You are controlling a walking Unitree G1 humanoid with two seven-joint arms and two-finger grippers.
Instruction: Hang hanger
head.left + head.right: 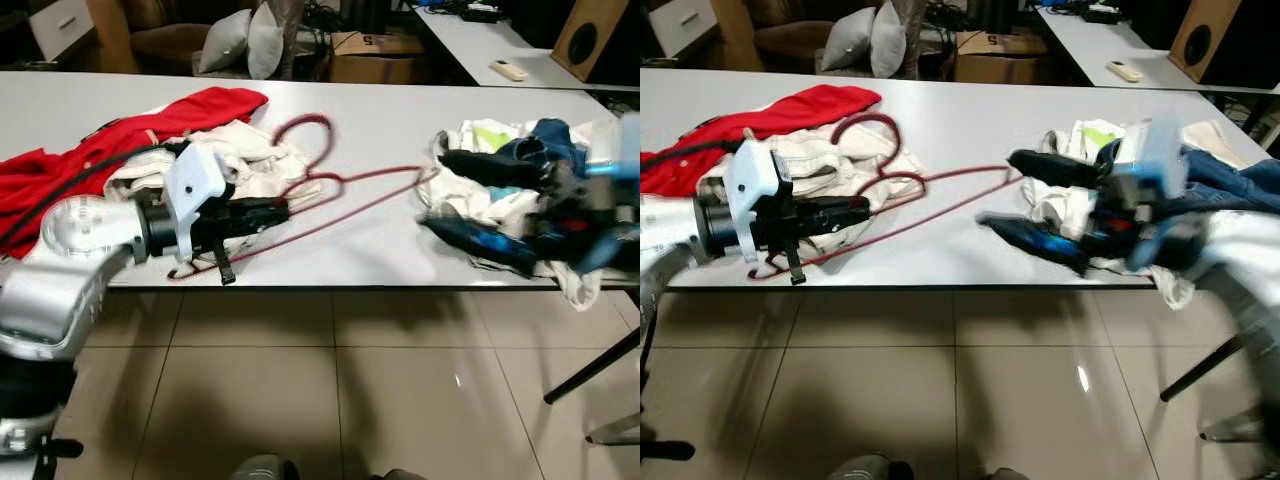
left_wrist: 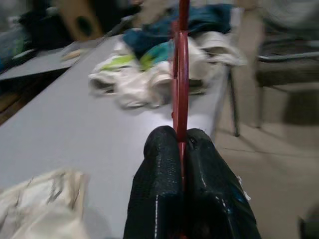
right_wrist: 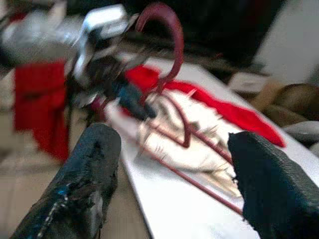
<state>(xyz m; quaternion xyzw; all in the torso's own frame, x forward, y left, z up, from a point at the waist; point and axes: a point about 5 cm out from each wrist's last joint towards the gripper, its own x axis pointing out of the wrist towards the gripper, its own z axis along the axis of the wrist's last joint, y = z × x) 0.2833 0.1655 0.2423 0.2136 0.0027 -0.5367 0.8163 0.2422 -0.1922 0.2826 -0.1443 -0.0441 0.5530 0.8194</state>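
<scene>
Left gripper: the left gripper (image 1: 262, 211) is reaching out over the near edge of the desk (image 1: 390, 120), its two black fingers (image 2: 164, 174) pressing together and clenching on a thin red bar of the hanger (image 1: 330, 185).
Hanger: the red wire hanger is being held up above the desk top, its hook (image 1: 865, 125) curling up beside the cream cloth, its long arms running toward the pile of clothes on the robot's right; its near end is sitting in the left gripper's grasp at the desk's front edge.
Right gripper: the right gripper (image 1: 1025, 195) is hovering above the desk in front of the clothes pile, blurred, its two black fingers (image 3: 84, 174) standing well apart and grasping nothing; in its wrist view the hanger is showing between them, farther off.
Red garment: a red garment (image 1: 120, 130) is lying on the robot's left part of the desk, partly draping over the near edge.
Cream cloth: a crumpled cream cloth (image 1: 255, 160) is resting beside the red garment, under the hanger's hook end.
Clothes pile: a pile of clothes (image 1: 500, 160) in white, blue and green is sitting on the robot's right part of the desk.
Floor: a pale tiled floor (image 1: 330, 390) is showing below the desk.
</scene>
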